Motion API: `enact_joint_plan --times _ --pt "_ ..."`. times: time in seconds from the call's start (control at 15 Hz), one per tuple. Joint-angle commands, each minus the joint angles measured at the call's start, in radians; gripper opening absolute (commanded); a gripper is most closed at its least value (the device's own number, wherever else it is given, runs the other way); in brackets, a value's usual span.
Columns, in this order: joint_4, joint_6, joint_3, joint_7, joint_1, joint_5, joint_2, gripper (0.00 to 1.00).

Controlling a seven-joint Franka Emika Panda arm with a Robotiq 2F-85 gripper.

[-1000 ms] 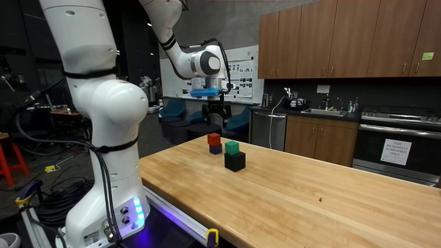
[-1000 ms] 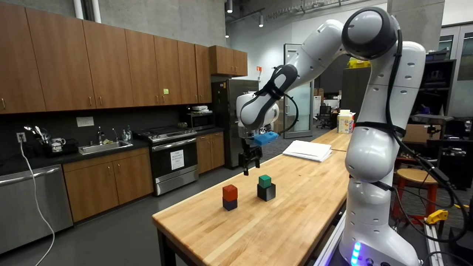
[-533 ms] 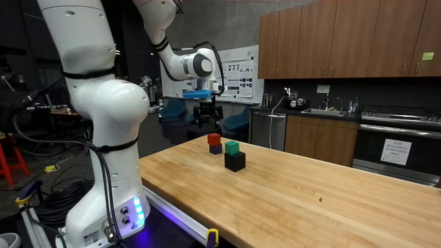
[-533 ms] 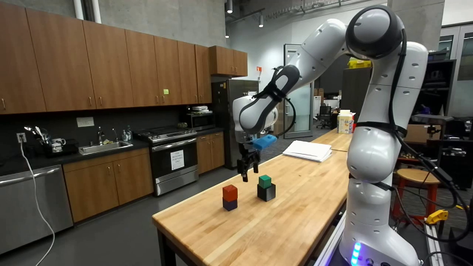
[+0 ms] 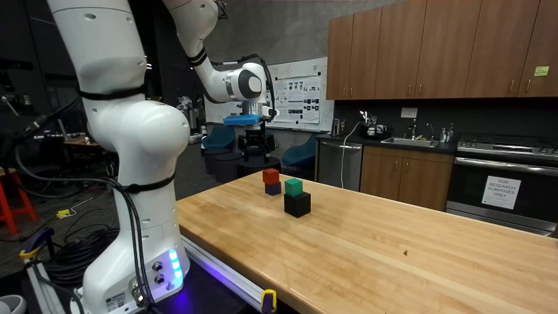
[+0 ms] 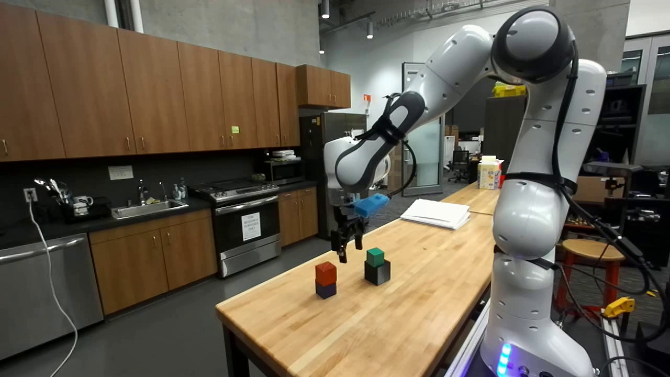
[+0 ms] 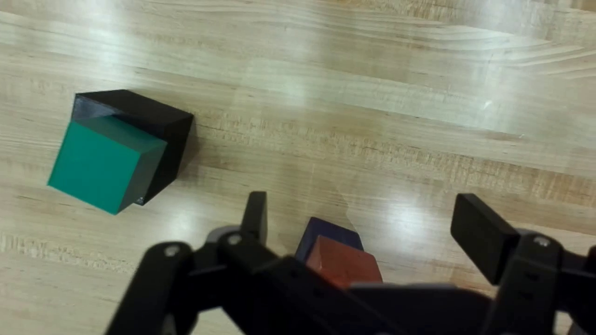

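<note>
Wooden tabletop (image 7: 372, 93), wrist view: red cube (image 7: 351, 263) at five o'clock, green cube (image 7: 95, 163) at nine. Gripper (image 7: 363, 223) spread, empty; best squared over red before any descent.

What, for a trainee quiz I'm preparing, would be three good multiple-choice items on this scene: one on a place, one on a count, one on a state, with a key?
1. Where is the green cube relative to the black cube?
A) Beneath it
B) On top of it
C) Apart from it

2. How many cubes are on the table?
A) Two
B) Three
C) Four

3. How is the hand?
A) Open, holding nothing
B) Shut on a cube
C) Shut, holding nothing

1 B: both exterior views show green resting on black.
2 C: apart from that pair, the red cube sits on a dark purple cube, making four.
3 A: its fingers stand wide apart in the wrist view, and both exterior views show it touching no cube.
</note>
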Motion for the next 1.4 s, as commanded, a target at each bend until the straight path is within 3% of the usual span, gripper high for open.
enact_joint_plan --times 0.0,0.73,1.33 --pt "-0.006 0.001 0.015 0.078 0.009 0.019 -0.002 1.00" --pt "0.021 0.110 0.046 0.121 0.047 0.122 0.109 1.00" --pt "0.076 0.264 0.032 0.260 0.037 -0.002 0.220 1.00"
